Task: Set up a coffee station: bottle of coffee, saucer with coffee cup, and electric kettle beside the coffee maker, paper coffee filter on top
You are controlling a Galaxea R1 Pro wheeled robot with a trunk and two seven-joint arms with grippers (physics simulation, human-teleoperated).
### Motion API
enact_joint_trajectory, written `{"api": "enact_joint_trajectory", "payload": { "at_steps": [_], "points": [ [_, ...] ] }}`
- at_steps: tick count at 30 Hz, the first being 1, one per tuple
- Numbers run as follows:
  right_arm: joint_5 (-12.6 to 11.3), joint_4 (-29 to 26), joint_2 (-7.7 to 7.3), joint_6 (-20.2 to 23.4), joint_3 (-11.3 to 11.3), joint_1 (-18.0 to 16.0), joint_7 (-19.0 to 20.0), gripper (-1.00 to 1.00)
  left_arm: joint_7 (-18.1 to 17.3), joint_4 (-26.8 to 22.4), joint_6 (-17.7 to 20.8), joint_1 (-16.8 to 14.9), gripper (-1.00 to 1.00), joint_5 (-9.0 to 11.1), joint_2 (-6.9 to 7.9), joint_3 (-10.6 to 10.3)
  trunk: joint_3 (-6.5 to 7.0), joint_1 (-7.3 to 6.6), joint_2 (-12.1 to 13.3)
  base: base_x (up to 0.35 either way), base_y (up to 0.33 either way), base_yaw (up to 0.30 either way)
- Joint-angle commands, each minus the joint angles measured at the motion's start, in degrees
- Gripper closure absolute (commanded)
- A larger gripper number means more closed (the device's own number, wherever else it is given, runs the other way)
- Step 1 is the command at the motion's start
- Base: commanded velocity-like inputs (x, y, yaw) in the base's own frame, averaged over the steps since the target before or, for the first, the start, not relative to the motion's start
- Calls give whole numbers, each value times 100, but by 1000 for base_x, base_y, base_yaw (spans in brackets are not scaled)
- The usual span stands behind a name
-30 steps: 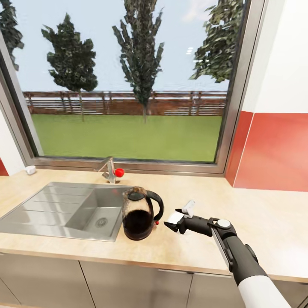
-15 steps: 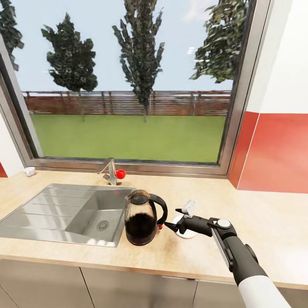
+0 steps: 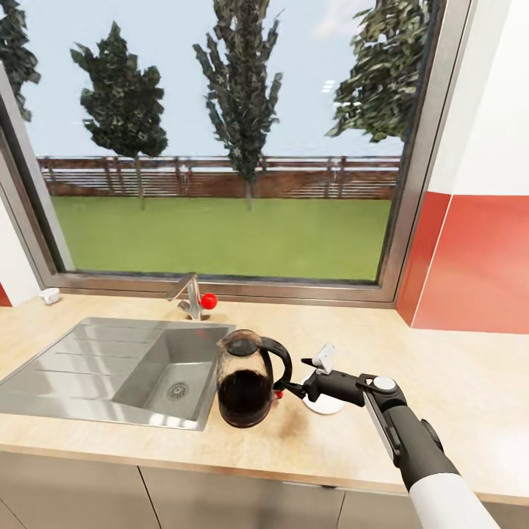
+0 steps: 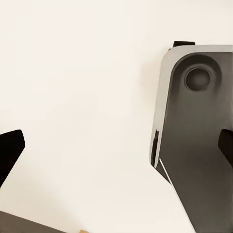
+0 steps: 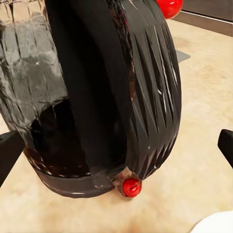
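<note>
So far the electric kettle [image 3: 247,380] is standing on the kitchen countertop [image 3: 441,382], right at the edge of the steel sink [image 3: 110,364] under the window, and the saucer [image 3: 325,404] is lying flat on the wood just beside the kettle's handle side. The coffee maker, the jar of coffee and the paper filter aren't anywhere in these shots, though a small white cup stands at the far left back of the countertop, so I'd guess most of the station is left to do, and whether kettle and saucer count as "next to the coffee maker" can't be judged from here. The right gripper [image 3: 308,373] sits low over the saucer with its fingers spread and nothing between them. From its wrist camera the two dark fingertips sit at the far edges of the picture with the kettle's ribbed handle and little red switch [image 5: 131,186] dead ahead between them, close but not touching as far as I can see. A sliver of white saucer [image 5: 217,224] peeks in there too. The left gripper [image 4: 116,148] also looks spread and empty, facing a plain pale surface.
</note>
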Motion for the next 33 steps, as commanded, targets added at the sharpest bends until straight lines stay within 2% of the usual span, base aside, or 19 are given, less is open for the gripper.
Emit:
{"api": "enact_joint_trajectory", "payload": {
  "at_steps": [1,33],
  "points": [
    [19,-8,-2,34,4,-1,16,-100,6,5,-23,-2,-100,-12,-1,35,-2,2,-4,4,3,0],
    [19,-8,-2,33,4,-1,16,-100,-2,2,-30,-1,-100,-12,-2,37,-2,2,-4,34,47,0]
  ]
}}
